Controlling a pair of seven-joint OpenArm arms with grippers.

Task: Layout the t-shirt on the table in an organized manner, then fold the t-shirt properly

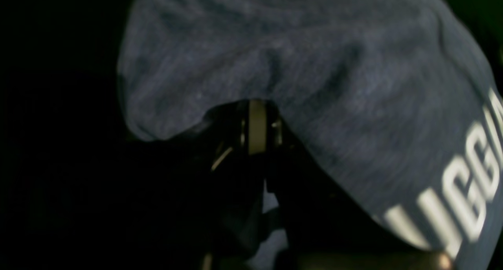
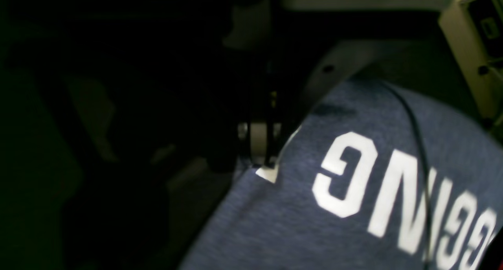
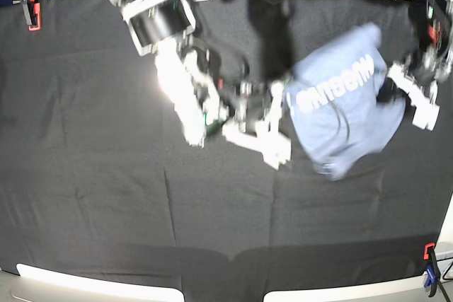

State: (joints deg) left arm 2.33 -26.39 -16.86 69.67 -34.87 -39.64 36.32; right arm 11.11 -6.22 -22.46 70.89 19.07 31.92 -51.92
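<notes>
The blue-grey t-shirt point(image 3: 347, 100) with white block lettering is bunched at the back right of the black table point(image 3: 141, 203), stretched between both grippers. At the shirt's left edge in the base view, my right gripper point(image 3: 283, 95) is shut on the fabric. The right wrist view shows its fingertips point(image 2: 261, 144) pinching the edge of the t-shirt point(image 2: 334, 223) beside the lettering. My left gripper point(image 3: 388, 93) is shut on the opposite edge. In the left wrist view the t-shirt point(image 1: 334, 77) drapes over the closed gripper point(image 1: 257, 118). The shirt's lower part hangs crumpled toward the front.
A red clamp point(image 3: 32, 10) holds the cloth at the back left, and another clamp point(image 3: 429, 265) sits at the front right corner. A thin black cable point(image 2: 416, 144) crosses the shirt. The right arm's white links point(image 3: 180, 97) lie over the table's back middle.
</notes>
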